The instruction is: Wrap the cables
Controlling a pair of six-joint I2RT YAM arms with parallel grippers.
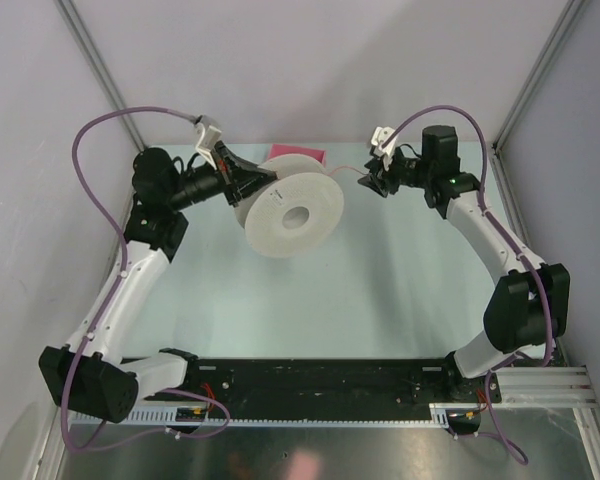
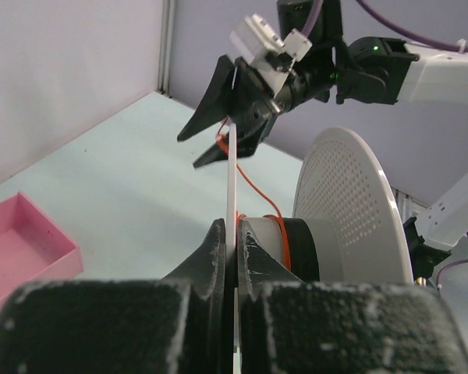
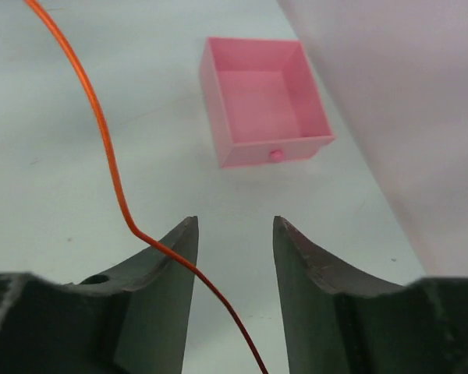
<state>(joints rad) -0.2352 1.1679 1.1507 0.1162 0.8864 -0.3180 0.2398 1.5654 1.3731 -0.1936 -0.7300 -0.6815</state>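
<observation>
**L claw (image 2: 234, 238) pinches spool (image 2: 351, 202), R claw (image 3: 234, 226) open**

L claw is tight on the spool's thin rim. R claw gapes wide. The orange wire (image 3: 111, 160) crosses one finger, maybe touching, and runs to the spool hub.
</observation>
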